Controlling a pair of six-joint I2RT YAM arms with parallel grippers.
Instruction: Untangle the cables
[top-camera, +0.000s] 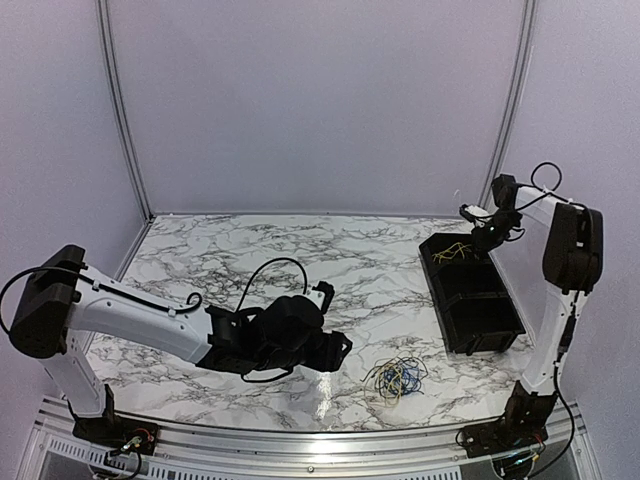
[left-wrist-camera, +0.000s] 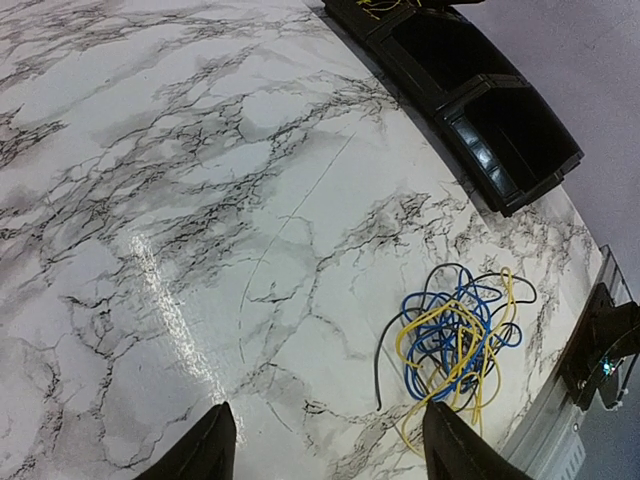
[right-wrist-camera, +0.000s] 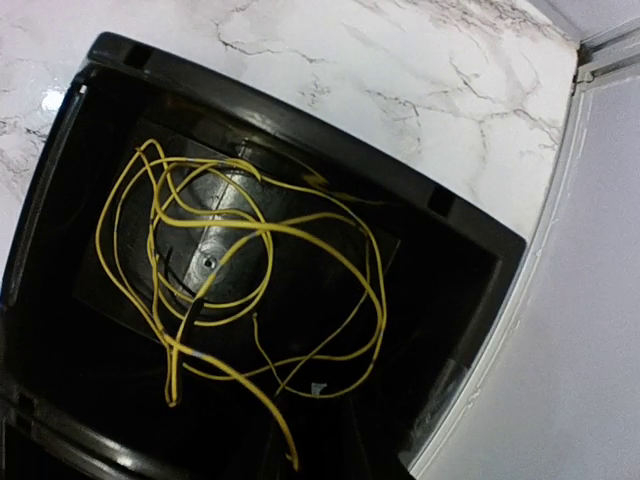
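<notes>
Top external view: a yellow cable lies loose in the far compartment of a black bin at the far right corner of the table, under the right gripper, whose state cannot be told. The tangle of cables rests near the near edge, beside the left gripper, which is partly open and empty. A straight upward lift is advised so that no loop is snagged. The table is glossy and marbled; the walls are plain lilac.

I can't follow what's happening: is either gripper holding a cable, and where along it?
Left gripper is open, holding nothing. Right gripper hangs over the yellow cable in the black bin; a hold there cannot be told.
</notes>
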